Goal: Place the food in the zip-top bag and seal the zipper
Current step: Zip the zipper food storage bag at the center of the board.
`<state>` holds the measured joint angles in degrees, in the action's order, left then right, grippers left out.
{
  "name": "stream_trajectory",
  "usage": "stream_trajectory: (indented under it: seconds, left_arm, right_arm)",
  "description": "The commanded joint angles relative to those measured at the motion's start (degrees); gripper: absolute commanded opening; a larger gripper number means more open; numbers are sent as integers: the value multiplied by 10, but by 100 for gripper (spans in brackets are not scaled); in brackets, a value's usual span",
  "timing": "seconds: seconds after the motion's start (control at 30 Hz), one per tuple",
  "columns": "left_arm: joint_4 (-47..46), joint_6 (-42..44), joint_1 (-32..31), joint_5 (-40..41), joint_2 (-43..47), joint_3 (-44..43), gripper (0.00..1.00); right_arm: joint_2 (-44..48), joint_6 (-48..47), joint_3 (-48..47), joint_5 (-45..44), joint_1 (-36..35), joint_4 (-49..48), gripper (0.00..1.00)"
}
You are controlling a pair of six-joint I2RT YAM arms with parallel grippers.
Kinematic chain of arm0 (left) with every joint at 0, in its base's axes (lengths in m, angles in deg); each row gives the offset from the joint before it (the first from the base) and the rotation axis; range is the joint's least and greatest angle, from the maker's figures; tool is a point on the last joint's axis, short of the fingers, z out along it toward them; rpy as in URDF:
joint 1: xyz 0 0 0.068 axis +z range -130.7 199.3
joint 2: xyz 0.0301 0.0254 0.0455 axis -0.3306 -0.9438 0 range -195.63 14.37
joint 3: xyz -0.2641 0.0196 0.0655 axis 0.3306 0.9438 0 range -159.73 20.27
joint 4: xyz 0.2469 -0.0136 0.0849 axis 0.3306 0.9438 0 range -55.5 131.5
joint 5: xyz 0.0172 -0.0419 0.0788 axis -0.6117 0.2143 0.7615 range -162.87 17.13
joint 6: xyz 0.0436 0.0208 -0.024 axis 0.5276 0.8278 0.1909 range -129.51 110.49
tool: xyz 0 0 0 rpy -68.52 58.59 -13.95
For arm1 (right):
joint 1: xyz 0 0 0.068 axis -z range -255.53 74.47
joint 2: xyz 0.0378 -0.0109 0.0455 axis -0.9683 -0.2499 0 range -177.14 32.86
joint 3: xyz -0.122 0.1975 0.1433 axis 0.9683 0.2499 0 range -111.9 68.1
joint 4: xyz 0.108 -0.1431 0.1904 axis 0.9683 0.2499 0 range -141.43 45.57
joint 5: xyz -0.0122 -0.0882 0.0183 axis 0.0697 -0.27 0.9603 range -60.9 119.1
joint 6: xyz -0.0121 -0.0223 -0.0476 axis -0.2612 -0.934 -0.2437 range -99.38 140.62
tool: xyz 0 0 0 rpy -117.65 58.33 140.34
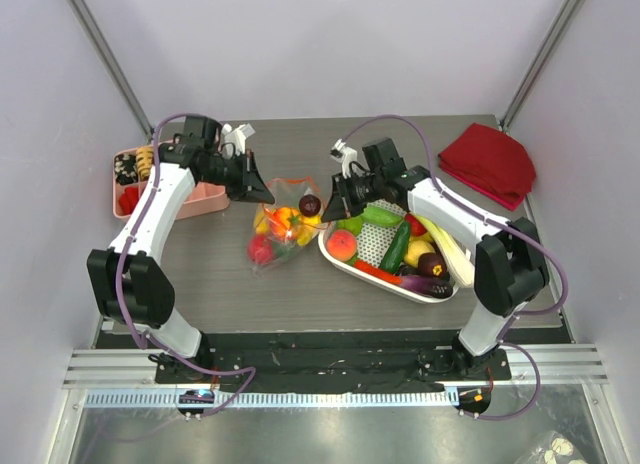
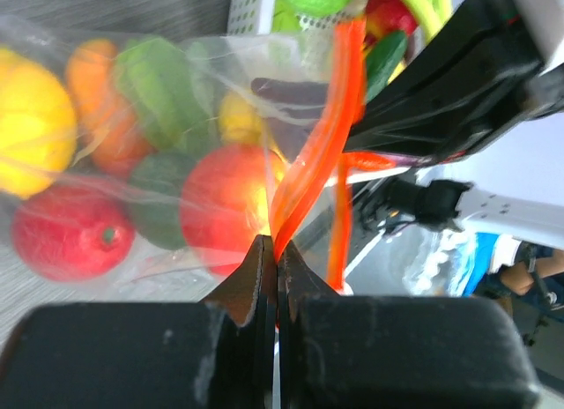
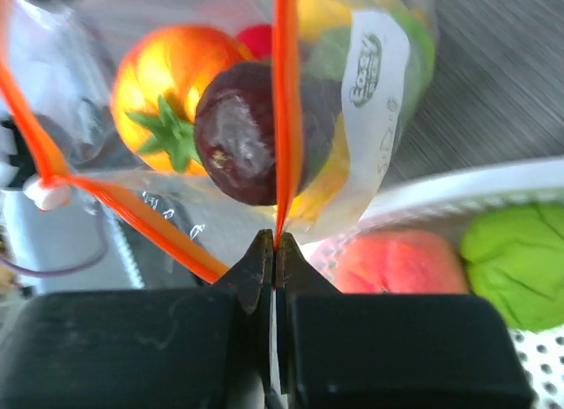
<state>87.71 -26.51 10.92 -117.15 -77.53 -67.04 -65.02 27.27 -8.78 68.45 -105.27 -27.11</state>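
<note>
My left fingers (image 2: 269, 270) are pressed together on the orange zipper (image 2: 319, 140), which rises straight out from between their tips. My right fingers (image 3: 264, 261) are pinched on the same strip further along. The bag (image 1: 279, 230) hangs and spreads just beyond both sets of tips, its far end resting on the counter (image 1: 300, 294) beside the basket (image 1: 442, 295). The food (image 2: 67, 238) is bunched inside, just past my left tips. I judge the film thin, soft and slippery, likely to crumple or slide if pinched alone. The strip is the stiffer part, so it is the place to hold. The toys look light but will roll and drag the bag down. One strand bows away from my right tips, so the mouth looks unsealed there.
</note>
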Motion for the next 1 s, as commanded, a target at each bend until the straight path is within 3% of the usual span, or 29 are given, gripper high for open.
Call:
stream_trajectory:
  seconds: [0.0, 0.07, 0.17, 0.27, 0.37, 0.5, 0.8, 0.93, 0.97]
  left_arm:
    - [60, 71, 4, 57, 8, -71, 0]
    - [101, 113, 4, 109, -13, -193, 0]
    - [205, 163, -1, 189, -63, -376, 0]
    - [309, 215, -11, 212, -131, -466, 0]
    - [327, 237, -18, 188, -132, -420, 0]
    - [296, 257, -24, 157, -109, -292, 0]
    - [238, 242, -26, 59, -96, -204, 2]
    - [199, 232, -20, 31, -60, -183, 17]
    - [163, 217, -12, 19, -26, -155, 26]
  right_arm:
    - [73, 147, 30, 90, 1, -164, 1]
    - [101, 215, 50, 93, -8, -257, 1]
    - [110, 250, 38, 88, -44, -290, 1]
    - [96, 288, 35, 71, -59, -314, 1]
    - [84, 320, 47, 43, -60, -341, 1]
    - [78, 386, 69, -1, -61, -388, 1]
    - [55, 451, 107, -77, -69, -404, 1]
    - [67, 448, 113, -106, -66, -409, 1]
    - [72, 449, 120, -111, -66, -416, 1]
